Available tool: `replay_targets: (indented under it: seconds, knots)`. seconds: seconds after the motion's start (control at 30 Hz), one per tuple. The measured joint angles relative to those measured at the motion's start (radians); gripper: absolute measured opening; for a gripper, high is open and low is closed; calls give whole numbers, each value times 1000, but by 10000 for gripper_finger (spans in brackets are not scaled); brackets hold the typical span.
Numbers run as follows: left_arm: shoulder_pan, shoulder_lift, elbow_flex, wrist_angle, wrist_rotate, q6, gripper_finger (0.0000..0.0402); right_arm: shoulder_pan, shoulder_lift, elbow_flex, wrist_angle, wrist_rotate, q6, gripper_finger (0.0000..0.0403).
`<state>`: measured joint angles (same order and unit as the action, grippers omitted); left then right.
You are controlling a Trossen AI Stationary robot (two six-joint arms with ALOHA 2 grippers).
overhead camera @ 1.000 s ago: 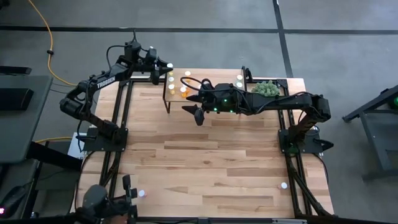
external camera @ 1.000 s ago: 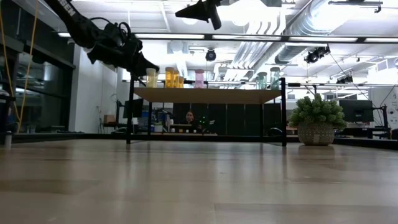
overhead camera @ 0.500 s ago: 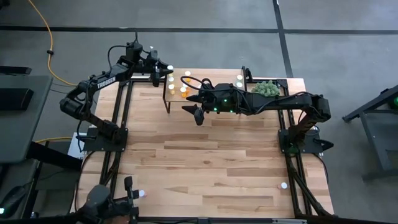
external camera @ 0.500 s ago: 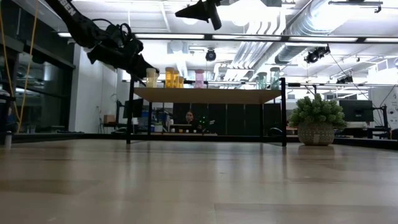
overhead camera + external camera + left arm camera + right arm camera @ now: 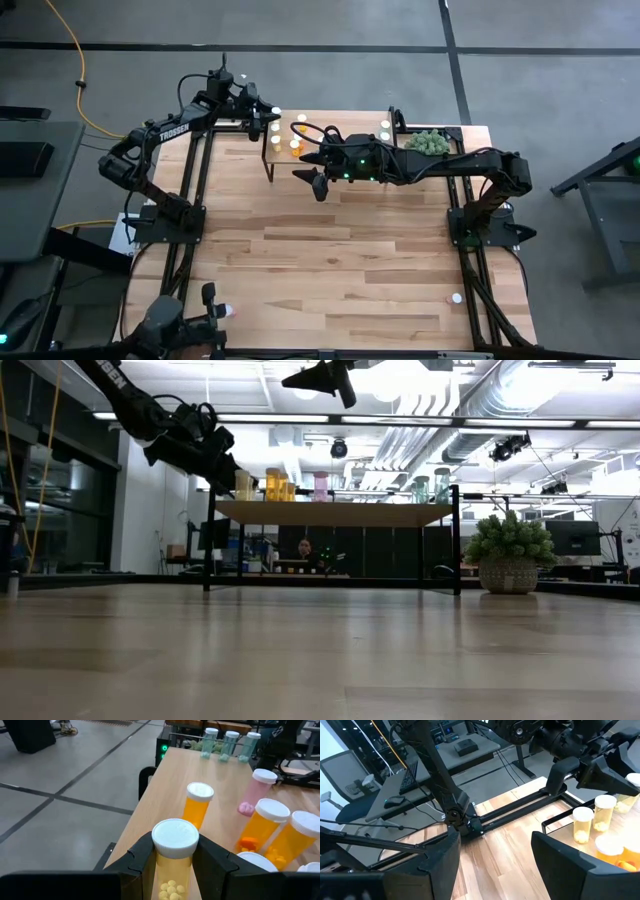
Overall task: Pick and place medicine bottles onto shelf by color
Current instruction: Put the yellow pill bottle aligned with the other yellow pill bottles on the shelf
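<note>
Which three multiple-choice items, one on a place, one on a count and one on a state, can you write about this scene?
1. Where does the plant ball stand?
A. beside the shelf, on the right arm's side
B. on the shelf
C. at the table's near edge

2. How many pale teal bottles stand at the shelf's far end in the left wrist view?
A. one
B. three
C. five

3. What is between the left gripper's fingers?
A. nothing
B. a pink bottle
C. a yellow bottle

1 A: high view shows it right of the shelf.
2 B: three white caps in a row.
3 C: both fingers press its sides.
</note>
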<state>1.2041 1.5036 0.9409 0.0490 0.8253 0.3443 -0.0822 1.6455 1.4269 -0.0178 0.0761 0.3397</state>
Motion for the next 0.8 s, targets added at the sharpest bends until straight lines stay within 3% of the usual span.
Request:
replay_targets:
  seconds: [0.8]
  knots:
    - [-1, 40, 1, -23, 2, 6, 103, 0, 0, 0, 0, 0, 1, 236]
